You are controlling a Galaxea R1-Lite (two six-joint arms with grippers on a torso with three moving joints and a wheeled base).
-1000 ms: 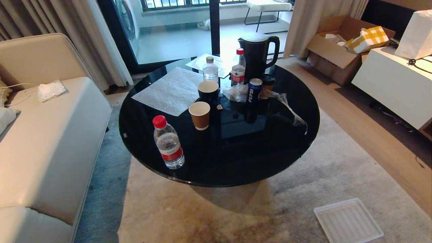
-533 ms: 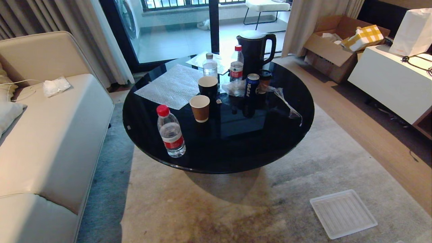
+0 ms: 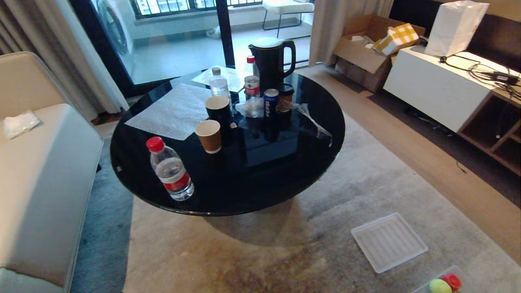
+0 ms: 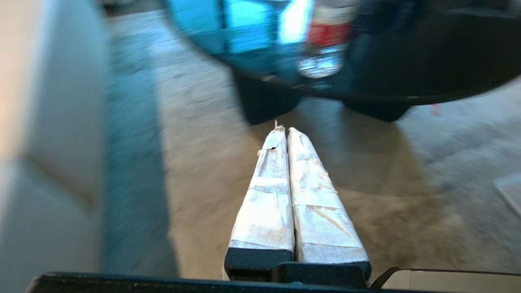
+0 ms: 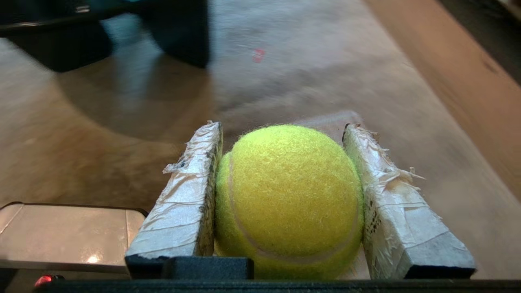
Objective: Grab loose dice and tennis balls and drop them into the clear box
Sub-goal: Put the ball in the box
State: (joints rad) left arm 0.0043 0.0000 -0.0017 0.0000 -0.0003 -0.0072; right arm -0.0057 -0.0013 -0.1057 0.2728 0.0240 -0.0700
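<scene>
Right claw [image 5: 283, 128] clamped on a tennis ball [image 5: 287, 199] — taped fingers [image 5: 185, 203] pressed to either side of the fuzz, ball filling the gap between them, held clear of the rug [image 5: 101, 134]. Left claw [image 4: 283, 130] pinched fully together with nothing between its taped fingers [image 4: 266, 195], hanging over the rug just beside the sofa [image 4: 44, 134], pointing toward the dark base of the round black bench [image 3: 252, 175].

At the bottom right corner of the head view, on the rug: a sliver of the clear box [image 3: 466, 272] with a second ball [image 3: 440, 286] and a small red piece [image 3: 452, 280] touching each other inside it. Just beyond the box, flat on the rug, a ribbed lid [image 3: 388, 241]. No dice to be made out.

On the bench: a red-capped bottle [image 3: 171, 171] near the front edge, a brown cup [image 3: 208, 136] and a dark cup [image 3: 218, 110] behind it, a blue can [image 3: 270, 103], a black kettle [image 3: 270, 65] at the back.
</scene>
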